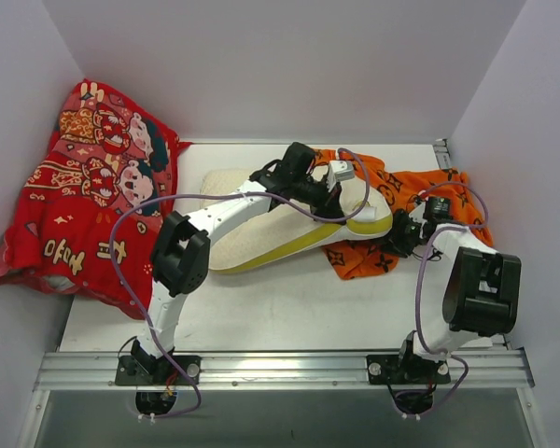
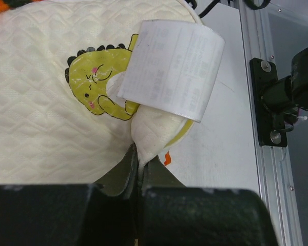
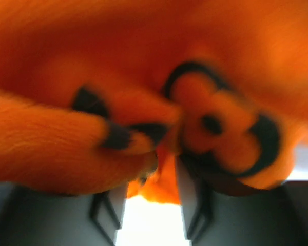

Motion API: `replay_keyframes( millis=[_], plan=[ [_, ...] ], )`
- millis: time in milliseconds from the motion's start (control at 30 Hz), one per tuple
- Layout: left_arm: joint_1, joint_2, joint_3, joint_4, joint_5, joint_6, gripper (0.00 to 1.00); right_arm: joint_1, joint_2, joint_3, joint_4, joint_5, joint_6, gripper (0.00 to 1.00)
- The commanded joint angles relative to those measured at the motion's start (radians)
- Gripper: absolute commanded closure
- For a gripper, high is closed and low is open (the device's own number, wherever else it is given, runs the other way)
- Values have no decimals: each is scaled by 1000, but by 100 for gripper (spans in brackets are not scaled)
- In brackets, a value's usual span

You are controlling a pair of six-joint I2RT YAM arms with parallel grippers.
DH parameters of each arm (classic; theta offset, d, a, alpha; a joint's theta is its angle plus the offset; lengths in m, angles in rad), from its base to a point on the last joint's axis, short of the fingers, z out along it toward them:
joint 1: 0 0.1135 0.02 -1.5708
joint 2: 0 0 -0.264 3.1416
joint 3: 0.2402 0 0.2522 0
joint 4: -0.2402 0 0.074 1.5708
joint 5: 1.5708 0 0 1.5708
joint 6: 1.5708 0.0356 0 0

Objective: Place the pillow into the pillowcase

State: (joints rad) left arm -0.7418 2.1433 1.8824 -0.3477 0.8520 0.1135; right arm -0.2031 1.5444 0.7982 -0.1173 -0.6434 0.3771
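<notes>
Pillow [image 1: 261, 247]: flat rectangular cream-white quilted cushion with a yellow-green band along its near edge. It lies aslant across the middle of the table, outside the case, and its right end rests on top of the orange cloth.
Near rail [image 1: 280, 369]: silver aluminium bar along the front edge, with both black arm bases bolted to it.
Table [image 1: 289, 308]: flat white top carrying the pillow and both cloths.
Cables [image 1: 118, 252]: thin purple leads looping from the bases up along the arms.
Left arm [image 1: 182, 257]: white and black, stretched over the pillow from near left to far right.
Left gripper [image 2: 139, 165]: clenched on the pillow's right-hand corner. In the wrist view the dark fingers meet on a pinched fold of cream fabric.
Corner print [image 2: 100, 82]: small yellow-green cartoon dinosaur with black spikes, just beyond the pinched fold.
Care label [image 2: 172, 69]: white printed fabric tag, curled over beside the print.
Right arm [image 1: 481, 289]: black and white, bent over the near right of the table.
Right gripper [image 3: 152, 200]: set low at the orange cloth, jaws apart with the cloth bunched over and between them. The view is blurred, so whether they pinch it cannot be told.
Pillowcase [image 1: 364, 257]: bright orange fabric case with black flower and monogram motifs, crumpled on the right side of the table, partly under the pillow's right end.
Red cloth [image 1: 84, 196]: red fabric printed with cartoon figures, heaped against the left wall, apart from the case.
Walls [image 1: 261, 65]: plain pale panels closing the far side and both flanks.
</notes>
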Motion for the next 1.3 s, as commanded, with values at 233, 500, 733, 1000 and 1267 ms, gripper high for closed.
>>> replay_keyframes(
  millis=[233,500,733,1000,1267],
  plan=[
    [-25,-7,14,82,-362,60,100,-19,-126,7,-86,-79,-64,100],
    [-120,144,72,70,-711,120,100,-59,-489,-11,-402,-231,-276,100],
    [-137,196,74,-20,-714,51,100,-2,-445,-2,-426,-308,-279,100],
    [-56,-4,-194,156,-331,-202,67,47,-408,-13,-415,-266,-294,100],
    [-53,-267,-399,265,-186,-175,52,42,-414,-27,-418,-246,-302,100]
  ],
)
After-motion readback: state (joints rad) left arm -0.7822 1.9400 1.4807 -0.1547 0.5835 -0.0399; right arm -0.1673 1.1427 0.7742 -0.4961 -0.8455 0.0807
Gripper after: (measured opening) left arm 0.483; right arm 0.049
